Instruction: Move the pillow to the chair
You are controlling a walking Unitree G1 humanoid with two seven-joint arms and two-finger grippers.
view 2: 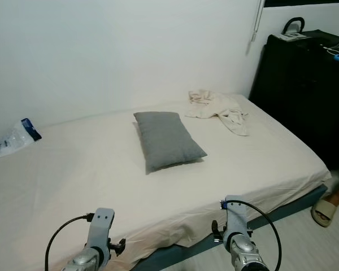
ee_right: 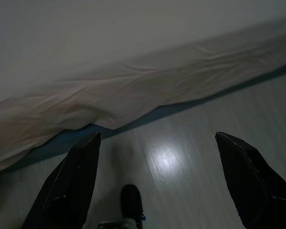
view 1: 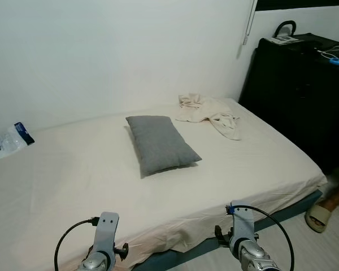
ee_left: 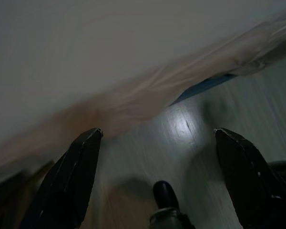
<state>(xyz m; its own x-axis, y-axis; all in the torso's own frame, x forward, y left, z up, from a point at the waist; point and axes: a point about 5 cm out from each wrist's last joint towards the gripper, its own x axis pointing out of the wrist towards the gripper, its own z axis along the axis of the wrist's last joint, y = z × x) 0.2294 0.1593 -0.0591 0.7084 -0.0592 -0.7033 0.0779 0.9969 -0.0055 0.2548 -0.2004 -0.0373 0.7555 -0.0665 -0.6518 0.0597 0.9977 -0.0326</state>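
i'm looking down across a wide bed with a cream fitted sheet [view 1: 73, 186], and the grey rectangular fabric pillow [view 1: 160, 144] lies flat near the middle of it, a little toward the far side, touching nothing else. beyond it to the right, near the far corner of the bed, sits a crumpled cream cloth [view 1: 210, 113]. at the far left edge of the bed, against the white wall, lies a clear plastic packet with a blue end [view 1: 9, 141]. a tall black cabinet [view 1: 302, 90] stands to the right of the bed, and a person's foot in a beige slipper [view 1: 322, 213] rests on the pale floor at the near right.

both my arms hang low at the near edge of the bed. the left claw [ee_left: 157, 143] has its fingers spread wide apart over the floor and the sheet's hanging edge, gripping nothing. the right claw [ee_right: 157, 145] is likewise spread apart and empty, pointing at the floor beside the bed's blue base.
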